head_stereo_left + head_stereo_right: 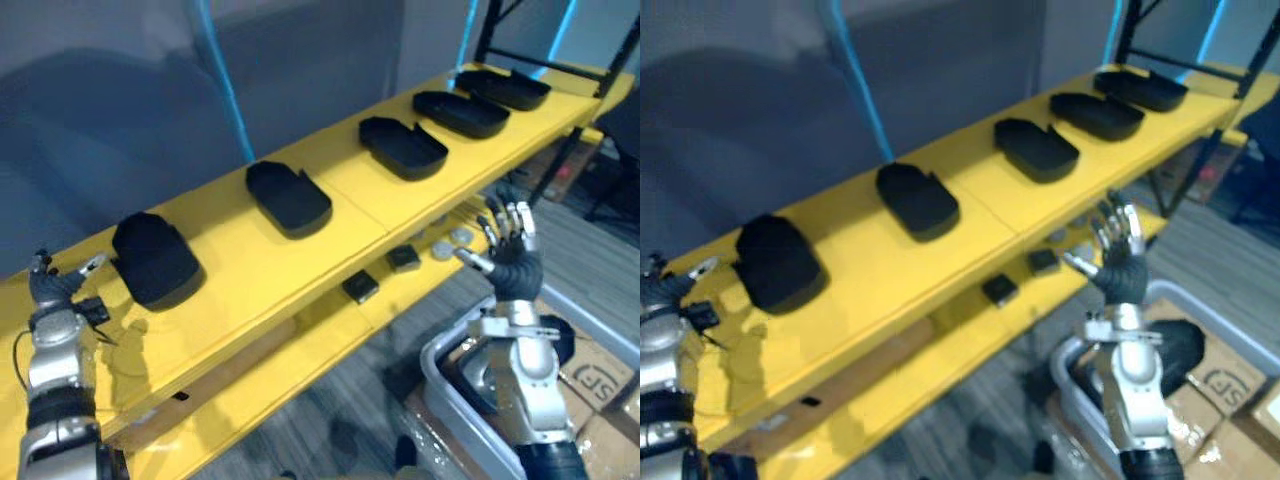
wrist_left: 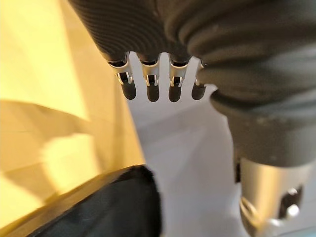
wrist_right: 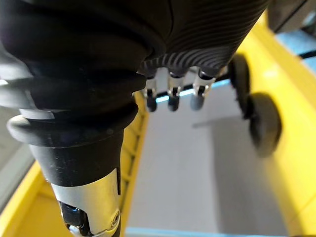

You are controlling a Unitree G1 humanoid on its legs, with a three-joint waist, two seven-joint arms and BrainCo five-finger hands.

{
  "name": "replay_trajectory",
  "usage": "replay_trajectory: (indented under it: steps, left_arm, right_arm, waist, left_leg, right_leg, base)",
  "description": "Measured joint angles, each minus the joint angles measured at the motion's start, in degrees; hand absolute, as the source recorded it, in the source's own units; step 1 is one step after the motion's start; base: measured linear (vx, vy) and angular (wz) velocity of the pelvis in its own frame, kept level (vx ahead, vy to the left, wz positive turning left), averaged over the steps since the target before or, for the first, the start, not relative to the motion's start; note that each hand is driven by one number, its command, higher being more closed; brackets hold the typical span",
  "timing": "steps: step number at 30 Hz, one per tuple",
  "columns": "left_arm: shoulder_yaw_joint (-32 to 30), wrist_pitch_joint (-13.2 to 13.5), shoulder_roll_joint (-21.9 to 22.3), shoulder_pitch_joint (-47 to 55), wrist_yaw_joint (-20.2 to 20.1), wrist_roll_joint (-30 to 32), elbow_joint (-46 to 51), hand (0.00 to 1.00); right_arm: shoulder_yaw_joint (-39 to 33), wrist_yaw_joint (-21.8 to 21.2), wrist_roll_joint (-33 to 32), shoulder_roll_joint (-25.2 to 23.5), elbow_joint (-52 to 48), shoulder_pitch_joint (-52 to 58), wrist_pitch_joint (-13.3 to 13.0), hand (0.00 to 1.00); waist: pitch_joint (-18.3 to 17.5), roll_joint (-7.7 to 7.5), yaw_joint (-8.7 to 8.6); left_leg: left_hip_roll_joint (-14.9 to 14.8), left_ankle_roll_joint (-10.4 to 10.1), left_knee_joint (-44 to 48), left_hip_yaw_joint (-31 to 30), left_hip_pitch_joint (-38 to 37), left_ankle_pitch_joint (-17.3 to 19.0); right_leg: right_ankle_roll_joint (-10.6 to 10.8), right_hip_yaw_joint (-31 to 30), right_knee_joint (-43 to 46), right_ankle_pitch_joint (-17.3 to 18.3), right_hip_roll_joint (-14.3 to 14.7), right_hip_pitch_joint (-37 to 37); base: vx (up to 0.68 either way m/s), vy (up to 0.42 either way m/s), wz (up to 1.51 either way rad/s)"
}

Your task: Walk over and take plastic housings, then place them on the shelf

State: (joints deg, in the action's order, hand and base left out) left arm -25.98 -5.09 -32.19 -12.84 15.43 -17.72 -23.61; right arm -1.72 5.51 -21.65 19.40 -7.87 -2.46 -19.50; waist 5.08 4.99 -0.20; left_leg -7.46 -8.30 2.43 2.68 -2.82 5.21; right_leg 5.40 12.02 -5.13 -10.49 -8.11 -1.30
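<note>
Several black plastic housings lie in a row on the top board of the yellow shelf (image 1: pixel 230 270). The nearest housing (image 1: pixel 155 262) is at the left end, another housing (image 1: pixel 288 198) sits further along, and a third housing (image 1: pixel 402 147) lies past the middle. My left hand (image 1: pixel 55 290) hovers just left of the nearest housing, open and holding nothing; in the left wrist view that housing's edge (image 2: pixel 113 207) is at the lower left, clear of its fingers. My right hand (image 1: pixel 512 245) is raised in front of the shelf's front edge, open and empty.
On the lower board lie two small black blocks (image 1: pixel 360 288) and some grey discs (image 1: pixel 450 240). A grey bin (image 1: pixel 450 395) and cardboard boxes (image 1: pixel 600 390) stand on the floor at lower right. A black metal frame (image 1: pixel 500 30) rises at the shelf's far end.
</note>
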Motion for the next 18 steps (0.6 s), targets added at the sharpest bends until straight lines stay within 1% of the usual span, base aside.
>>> replay_trajectory:
  steps: [1, 2, 3, 4, 5, 6, 7, 8, 9, 10, 12, 14, 15, 17, 18]
  left_arm:
    - [-0.88, 1.25, 1.64, 1.33, 0.43, -0.37, 3.96, 0.00]
    - [-0.92, 1.95, 2.11, 2.29, 0.74, -0.42, 6.13, 0.00]
    - [-1.52, 3.98, 3.35, 4.55, 1.21, -0.45, 11.07, 0.00]
    - [-2.80, 5.08, 4.77, 6.28, 1.77, -0.45, 14.91, 0.00]
    - [-4.88, 7.33, 7.20, 8.50, 3.07, -0.41, 19.15, 0.00]
    - [-5.23, 7.94, 7.66, 8.91, 3.35, -0.39, 19.81, 0.00]
    - [-6.00, 9.76, 9.02, 10.21, 4.25, -0.43, 21.81, 0.00]
    - [-7.00, 10.86, 10.32, 11.15, 4.55, -0.48, 23.71, 0.00]
    - [-7.41, 11.25, 10.86, 11.50, 4.72, -0.49, 24.57, 0.00]
    - [-7.98, 12.60, 11.57, 12.59, 5.20, -0.47, 26.28, 0.00]
    - [-9.65, 14.41, 13.10, 14.06, 6.10, -0.48, 29.26, 0.00]
    - [-11.69, 17.62, 14.85, 15.72, 6.95, -0.48, 31.88, 0.00]
    - [-11.96, 18.57, 15.18, 16.04, 7.07, -0.47, 32.42, 0.00]
    - [-12.22, 21.52, 16.38, 18.12, 6.99, -0.23, 35.46, 0.00]
    - [-12.27, 21.96, 17.03, 18.55, 7.01, -0.20, 36.25, 0.00]
  right_arm:
    - [-1.31, 0.37, 0.02, -0.36, 0.00, -0.05, 0.00, 0.00]
    - [-1.86, 0.74, 0.00, -0.45, 0.00, -0.09, 0.00, 0.00]
    - [-2.91, 0.94, 0.01, -0.62, 0.00, -0.09, 0.00, 0.00]
    - [-3.53, 0.98, 0.03, -0.80, 0.00, -0.12, -0.01, 0.00]
    - [-4.25, 1.21, 0.29, -1.24, 0.00, -0.11, -0.01, 0.00]
    - [-4.33, 1.36, 0.41, -1.29, 0.00, -0.11, -0.01, 0.00]
    - [-4.59, 2.14, 0.68, -1.31, 0.00, -0.12, -0.01, 0.00]
    - [-5.38, 2.29, 1.46, -1.46, 0.00, -0.11, -0.01, 0.00]
    - [-5.79, 2.42, 1.78, -1.55, 0.01, -0.11, 0.00, 0.00]
    - [-6.12, 2.71, 1.83, -1.68, 0.00, -0.11, -0.01, 0.00]
    - [-6.18, 2.69, 1.87, -2.00, 0.00, -0.17, 0.00, 0.00]
    - [-6.19, 2.54, 2.27, -2.88, 0.00, -0.17, 0.00, 0.00]
    - [-6.21, 2.51, 2.30, -3.10, 0.00, -0.17, 0.00, 0.00]
    - [-6.73, 1.93, 2.80, -4.13, 0.00, -0.17, 0.01, 0.00]
    - [-6.83, 1.92, 2.84, -4.17, 0.00, -0.17, 0.01, 0.00]
  waist:
    - [-0.14, 0.05, 0.05]
    - [-0.23, 0.08, 0.14]
    - [-0.47, 0.13, 0.33]
    - [-0.88, 0.21, 0.93]
    - [-1.54, 0.41, 1.48]
    - [-1.66, 0.49, 1.69]
    - [-1.94, 0.74, 2.27]
    - [-2.06, 0.91, 2.61]
    - [-2.08, 0.94, 2.68]
    - [-2.15, 0.91, 2.79]
    - [-2.34, 0.62, 3.31]
    - [-2.64, 0.11, 4.10]
    - [-2.77, -0.05, 4.16]
    - [-3.22, -0.69, 4.23]
    - [-3.44, -0.88, 4.23]
  left_leg:
    - [-0.11, 0.06, -0.04, -0.58, -0.01, -0.04]
    - [-0.27, 0.09, -0.07, -0.60, -0.04, -0.06]
    - [-0.58, -0.04, -0.12, -0.58, -0.06, -0.21]
    - [-0.70, -0.20, -0.25, -0.52, -0.08, -0.31]
    - [-0.87, -0.40, -0.36, -0.65, -0.06, -0.42]
    - [-0.90, -0.40, -0.40, -0.69, -0.06, -0.43]
    - [-0.96, -0.48, -0.48, -0.92, -0.07, -0.49]
    - [-0.96, -0.53, -0.56, -1.26, -0.09, -0.64]
    - [-0.94, -0.55, -0.62, -1.59, -0.11, -0.71]
    - [-0.92, -0.61, -0.81, -2.33, -0.12, -0.86]
    - [-0.94, -0.62, -0.96, -2.52, -0.10, -0.96]
    - [-0.87, -0.62, -0.98, -2.78, -0.11, -0.96]
    - [-0.86, -0.61, -1.04, -2.91, -0.09, -0.96]
    - [-0.88, -0.58, -1.07, -3.73, 0.02, -0.99]
    - [-0.89, -0.53, -1.12, -3.74, 0.06, -1.01]
  right_leg:
    - [0.12, 1.08, 0.00, 0.45, -0.10, 0.65]
    - [-0.13, 1.53, -0.01, 0.84, -0.11, 0.97]
    - [-0.11, 2.23, -0.05, 1.14, -0.08, 1.45]
    - [-0.16, 2.26, -0.06, 1.24, 0.02, 1.41]
    - [-0.15, 2.55, -0.06, 1.35, 0.15, 1.44]
    - [-0.13, 2.63, -0.06, 1.36, 0.16, 1.46]
    - [0.01, 3.05, -0.04, 1.27, 0.17, 1.61]
    - [0.03, 3.52, 0.19, 1.26, 0.12, 1.83]
    - [0.03, 3.82, 0.39, 1.26, 0.08, 2.02]
    - [0.05, 4.72, 0.42, 1.30, 0.04, 2.50]
    - [0.04, 5.11, 0.41, 1.31, 0.04, 2.57]
    - [0.14, 5.37, 0.40, 1.47, -0.04, 2.83]
    - [0.15, 5.51, 0.40, 1.53, -0.05, 2.93]
    - [0.50, 6.78, 0.13, 2.09, -0.16, 3.61]
    - [0.50, 6.88, -0.04, 2.17, -0.17, 3.63]
  base:
    - [-0.01, -0.019, 0.32]
    - [0.00, -0.021, 0.39]
    - [0.02, -0.016, 0.22]
    - [0.04, -0.018, 0.18]
    - [0.04, -0.013, 0.04]
    - [0.05, -0.014, 0.08]
    - [0.04, -0.010, 0.13]
    - [0.05, -0.010, 0.18]
    - [0.04, -0.009, 0.27]
    - [0.03, -0.006, 0.24]
    - [0.02, -0.002, 0.12]
    - [0.00, 0.001, 0.06]
    - [0.00, -0.003, 0.13]
    - [-0.01, -0.006, 0.21]
    - [-0.01, -0.001, 0.16]
